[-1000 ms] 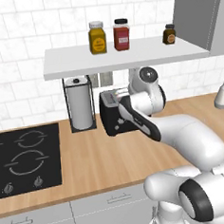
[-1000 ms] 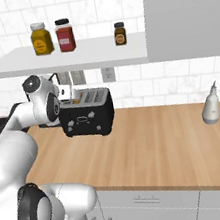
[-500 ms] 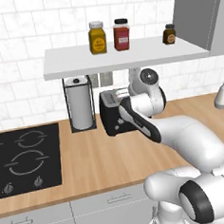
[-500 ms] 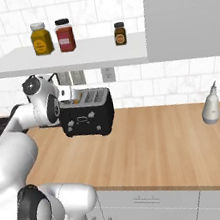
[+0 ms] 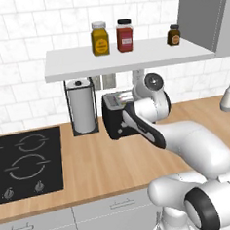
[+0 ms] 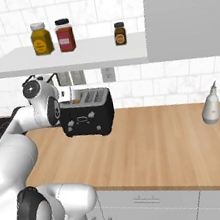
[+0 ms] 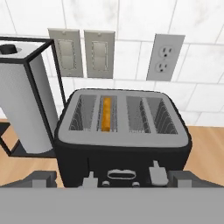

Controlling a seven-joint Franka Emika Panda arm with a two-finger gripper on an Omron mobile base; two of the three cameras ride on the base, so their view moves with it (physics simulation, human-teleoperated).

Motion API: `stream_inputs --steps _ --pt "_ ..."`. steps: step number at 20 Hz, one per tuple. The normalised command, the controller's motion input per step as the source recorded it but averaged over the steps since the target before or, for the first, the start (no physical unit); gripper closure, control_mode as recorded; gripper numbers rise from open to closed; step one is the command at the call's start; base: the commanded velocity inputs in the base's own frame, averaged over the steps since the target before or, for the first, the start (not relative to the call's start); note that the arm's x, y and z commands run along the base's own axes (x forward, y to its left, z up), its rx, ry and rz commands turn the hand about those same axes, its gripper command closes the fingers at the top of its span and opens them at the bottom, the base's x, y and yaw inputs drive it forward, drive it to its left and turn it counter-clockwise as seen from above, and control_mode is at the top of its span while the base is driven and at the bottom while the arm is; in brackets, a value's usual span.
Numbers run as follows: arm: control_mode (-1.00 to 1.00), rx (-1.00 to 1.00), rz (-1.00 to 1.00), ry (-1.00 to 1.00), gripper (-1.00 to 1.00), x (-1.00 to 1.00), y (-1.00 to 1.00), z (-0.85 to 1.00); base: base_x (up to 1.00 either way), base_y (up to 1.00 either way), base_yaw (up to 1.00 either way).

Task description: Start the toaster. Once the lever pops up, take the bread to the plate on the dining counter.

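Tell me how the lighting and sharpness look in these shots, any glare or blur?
Left base view: flat, even lighting, no glare. Right base view: the same, edges slightly soft. Hand view: sharp on the toaster and the bread in its slot, no motion blur.

A glossy white arm (image 5: 187, 135) of rounded, bulbous segments, with black joint rings, a dark band along the forearm and a grey disc cap on the wrist.

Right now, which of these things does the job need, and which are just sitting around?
Needed:
- toaster
- bread, down in a toaster slot

Just sitting around:
- paper towel roll
- three jars on the shelf
- hob
- bottle
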Motion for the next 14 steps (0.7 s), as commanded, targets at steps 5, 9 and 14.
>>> stream_inputs --steps 5,9,14 --pt "-1.00 0.00 0.00 0.00 -1.00 0.00 0.00 0.00 0.00 0.00 0.00" --pt "-1.00 0.01 0.00 0.03 -1.00 0.00 0.00 0.00 0.00 0.00 0.00" --pt "-1.00 0.00 0.00 0.02 -1.00 0.00 0.00 0.00 0.00 0.00 0.00"
